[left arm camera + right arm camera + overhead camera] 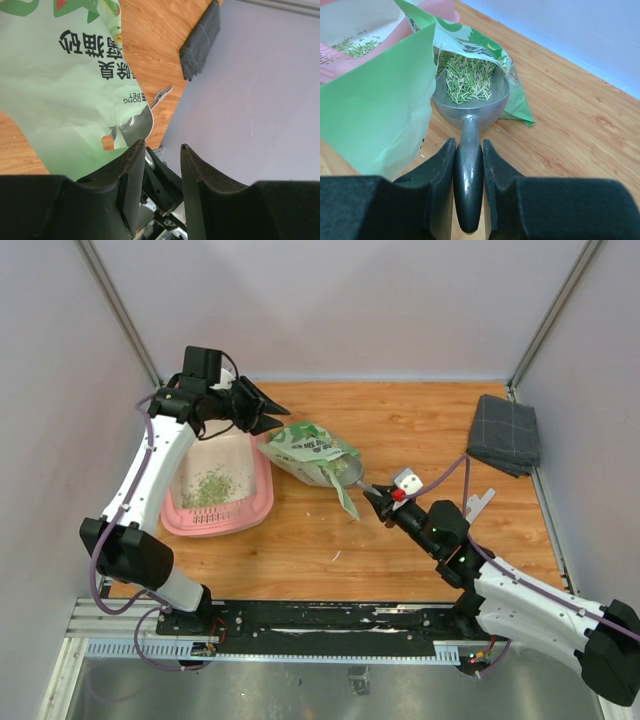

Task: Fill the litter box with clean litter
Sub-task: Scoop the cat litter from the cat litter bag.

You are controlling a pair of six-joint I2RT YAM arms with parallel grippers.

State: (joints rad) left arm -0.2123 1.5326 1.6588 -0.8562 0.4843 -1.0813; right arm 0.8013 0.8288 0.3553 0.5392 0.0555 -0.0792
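The pink litter box point(255, 508) stands at the left and holds a thin layer of green clean litter point(208, 488). It also shows in the right wrist view point(335, 70). A light green printed bag point(312, 453) lies beside the box. My right gripper point(380, 500) is shut on the handle of a grey metal scoop point(470, 107). The scoop's bowl sits at the bag's mouth and is loaded with green granules point(467, 80). My left gripper point(272, 423) hovers over the box's far right corner by the bag's top. Its jaws stand apart with nothing between them point(160, 146).
A grey folded cloth point(505, 433) lies at the back right. A small pale metal piece point(480, 502) lies on the wooden table near the right arm. Grey walls close in the left, back and right sides.
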